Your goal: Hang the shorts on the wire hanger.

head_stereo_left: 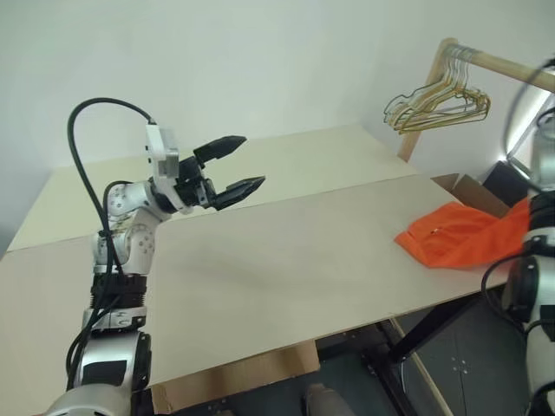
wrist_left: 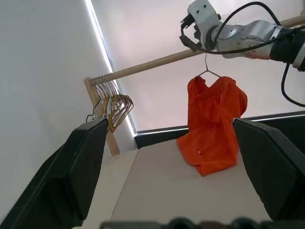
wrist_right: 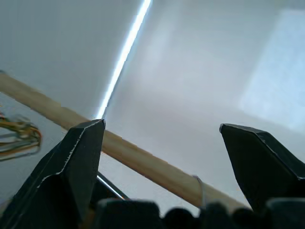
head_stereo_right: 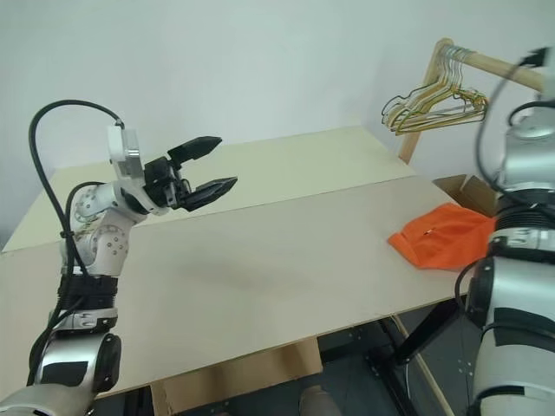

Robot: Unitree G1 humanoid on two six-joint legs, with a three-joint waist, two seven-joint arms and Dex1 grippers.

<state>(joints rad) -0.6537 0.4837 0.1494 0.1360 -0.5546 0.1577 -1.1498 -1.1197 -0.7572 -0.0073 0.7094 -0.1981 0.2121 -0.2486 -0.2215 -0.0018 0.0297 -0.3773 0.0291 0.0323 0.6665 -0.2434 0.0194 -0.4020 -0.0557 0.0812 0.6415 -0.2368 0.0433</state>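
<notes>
Nearest you, the left gripper [head_stereo_left: 236, 166] hovers over the table [head_stereo_left: 286, 260], fingers spread wide and empty, pointing toward the right; farther off, the shorts [wrist_left: 213, 123] hang long-axis vertical from the wire hanger [wrist_left: 206, 71] on the wooden rod [wrist_left: 157, 62], their lower end over the table's near right corner; your left wrist view shows the hook over the rod; the right gripper [wrist_right: 162, 143] gapes wide beside the rod, holding nothing; a bunch of hangers [head_stereo_left: 438, 102] sits farthest along.
</notes>
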